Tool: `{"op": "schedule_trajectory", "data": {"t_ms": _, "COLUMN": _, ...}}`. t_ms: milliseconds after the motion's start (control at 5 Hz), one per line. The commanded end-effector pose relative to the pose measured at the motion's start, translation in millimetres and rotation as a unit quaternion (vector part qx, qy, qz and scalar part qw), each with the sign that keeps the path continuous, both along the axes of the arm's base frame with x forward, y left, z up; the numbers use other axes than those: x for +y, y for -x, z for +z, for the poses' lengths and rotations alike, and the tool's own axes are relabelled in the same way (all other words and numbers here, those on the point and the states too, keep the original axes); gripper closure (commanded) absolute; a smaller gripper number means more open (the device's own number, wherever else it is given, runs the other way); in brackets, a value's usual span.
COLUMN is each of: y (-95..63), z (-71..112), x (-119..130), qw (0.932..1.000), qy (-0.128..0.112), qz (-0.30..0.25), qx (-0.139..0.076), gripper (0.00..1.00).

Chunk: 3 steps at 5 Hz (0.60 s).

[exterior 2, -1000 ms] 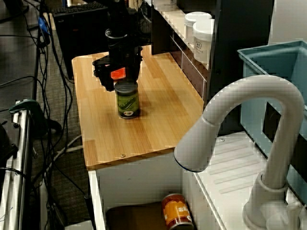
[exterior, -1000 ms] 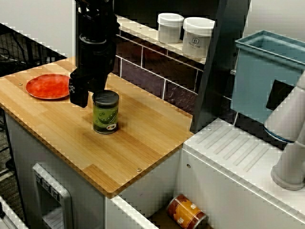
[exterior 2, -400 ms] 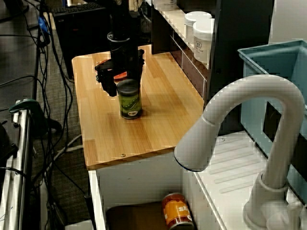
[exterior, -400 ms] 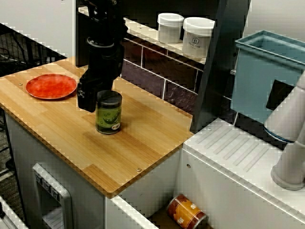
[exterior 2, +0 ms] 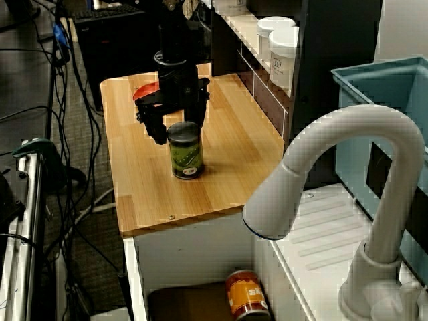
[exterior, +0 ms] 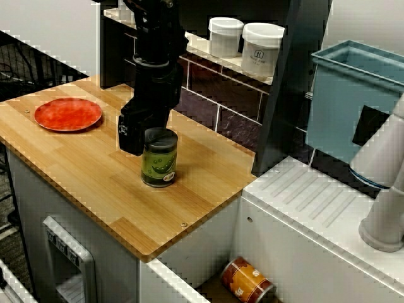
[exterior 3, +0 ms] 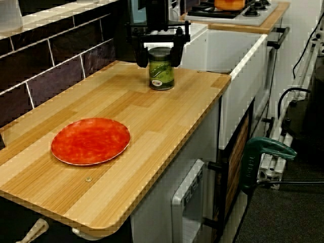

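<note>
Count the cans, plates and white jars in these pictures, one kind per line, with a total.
Cans: 2, green can and orange can.
Plates: 1, red plate.
White jars: 3, two side by side and one farther along the shelf.
Total: 6.

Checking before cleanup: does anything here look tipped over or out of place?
An orange can lies on its side in the recess beside the wooden counter. The green can stands upright in the gripper; the red plate lies flat.

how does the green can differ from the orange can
The green can stands upright, the orange can lies on its side. The green can sits on the wooden counter between the fingers of the gripper, the orange can in the recess below it. Both are labelled cylinders.
</note>
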State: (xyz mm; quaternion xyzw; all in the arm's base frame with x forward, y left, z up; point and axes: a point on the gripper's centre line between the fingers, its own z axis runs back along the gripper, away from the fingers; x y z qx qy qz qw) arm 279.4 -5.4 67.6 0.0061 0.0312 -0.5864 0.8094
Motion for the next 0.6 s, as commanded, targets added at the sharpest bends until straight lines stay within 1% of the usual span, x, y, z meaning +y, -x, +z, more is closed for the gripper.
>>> {"op": "schedule_trajectory", "data": {"t_ms": 0, "y": 9.4, "z": 8.7, "x": -16.2, "qw": 0.9995, "qy": -0.002, "qz": -0.031, "qx": -0.009, "gripper": 0.00}}
{"op": "schedule_trajectory", "data": {"t_ms": 200, "y": 10.4, "z": 9.4, "x": -17.7, "qw": 0.9995, "qy": 0.002, "qz": -0.030, "qx": -0.007, "gripper": 0.00}}
{"op": "schedule_trajectory", "data": {"t_ms": 400, "y": 10.4, "z": 13.1, "x": -8.2, "qw": 0.9997, "qy": 0.003, "qz": -0.024, "qx": -0.009, "gripper": 0.00}}
